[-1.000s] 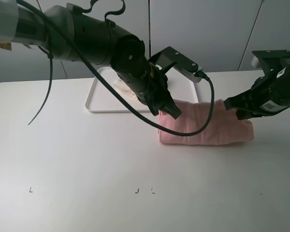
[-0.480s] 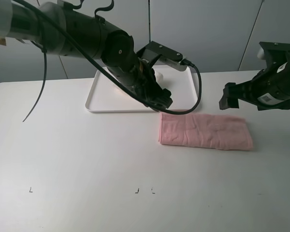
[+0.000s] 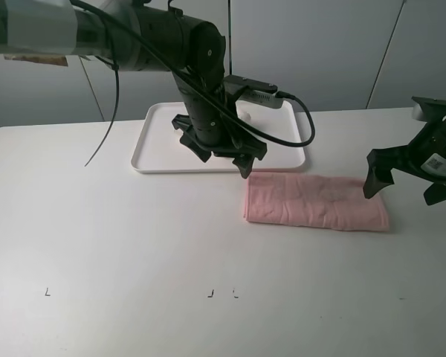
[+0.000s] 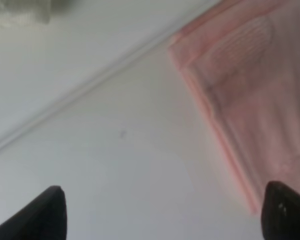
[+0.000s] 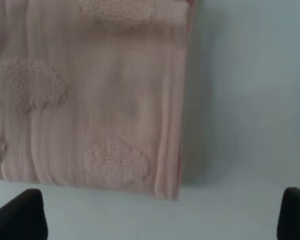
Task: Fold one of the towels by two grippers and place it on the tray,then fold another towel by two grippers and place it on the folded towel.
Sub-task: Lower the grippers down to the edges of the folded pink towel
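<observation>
A pink towel (image 3: pixel 316 201) lies folded into a long strip on the white table, just in front of the white tray's (image 3: pixel 154 141) right front corner. My left gripper (image 3: pixel 224 158) is open and empty and hovers over the tray's front edge, by the towel's left end (image 4: pixel 255 90). My right gripper (image 3: pixel 403 189) is open and empty at the towel's right end (image 5: pixel 90 90). A bit of a cream towel (image 4: pixel 20 12) shows on the tray in the left wrist view. My left arm mostly hides it in the high view.
The tray's rim (image 4: pixel 90 85) runs diagonally through the left wrist view. Bare white table (image 3: pixel 134 245) spreads to the left and front. Small black marks (image 3: pixel 210 294) lie near the front edge. A grey wall stands behind the table.
Both grippers have let go of the pink towel, which now lies flat and folded. My left gripper drew back to the tray's front edge. My right gripper shifted to the towel's right end.
</observation>
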Controlling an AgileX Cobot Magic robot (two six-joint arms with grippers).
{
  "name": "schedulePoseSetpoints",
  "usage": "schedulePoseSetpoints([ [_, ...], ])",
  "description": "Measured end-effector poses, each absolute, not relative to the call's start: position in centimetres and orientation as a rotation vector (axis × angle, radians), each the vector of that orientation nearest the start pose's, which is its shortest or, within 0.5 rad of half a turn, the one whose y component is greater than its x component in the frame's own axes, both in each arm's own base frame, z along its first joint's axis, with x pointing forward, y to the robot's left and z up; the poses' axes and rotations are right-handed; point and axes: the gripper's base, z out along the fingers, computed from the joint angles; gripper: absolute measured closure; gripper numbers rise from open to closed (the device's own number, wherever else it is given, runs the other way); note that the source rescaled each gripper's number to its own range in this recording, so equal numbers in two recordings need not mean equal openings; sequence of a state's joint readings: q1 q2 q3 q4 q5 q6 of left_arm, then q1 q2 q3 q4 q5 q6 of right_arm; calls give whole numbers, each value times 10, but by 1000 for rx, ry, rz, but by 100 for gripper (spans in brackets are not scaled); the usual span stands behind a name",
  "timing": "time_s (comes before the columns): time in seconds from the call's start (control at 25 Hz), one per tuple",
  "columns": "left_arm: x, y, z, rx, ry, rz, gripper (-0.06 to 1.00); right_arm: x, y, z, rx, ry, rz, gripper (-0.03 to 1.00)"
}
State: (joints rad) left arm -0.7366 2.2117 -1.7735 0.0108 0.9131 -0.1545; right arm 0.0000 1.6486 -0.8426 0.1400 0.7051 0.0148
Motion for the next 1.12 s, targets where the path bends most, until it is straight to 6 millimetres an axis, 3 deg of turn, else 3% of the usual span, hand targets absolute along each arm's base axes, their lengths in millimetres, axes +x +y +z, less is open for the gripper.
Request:
schedulePoseSetpoints([
  [0.16, 354, -321, 172, 744, 2772, -197, -5, 287, 8, 161, 114, 3022, 135, -3],
  [0.4, 363, -329, 154, 632, 2909, -139, -5, 308, 8, 153, 72, 3096, 142, -3],
  [0.52, 367, -333, 156, 566, 2916, -151, -5, 315, 8, 152, 68, 3097, 142, -3],
  [1.12, 370, -335, 119, 496, 3000, -98, -5, 319, 8, 140, 32, 3139, 144, -3],
])
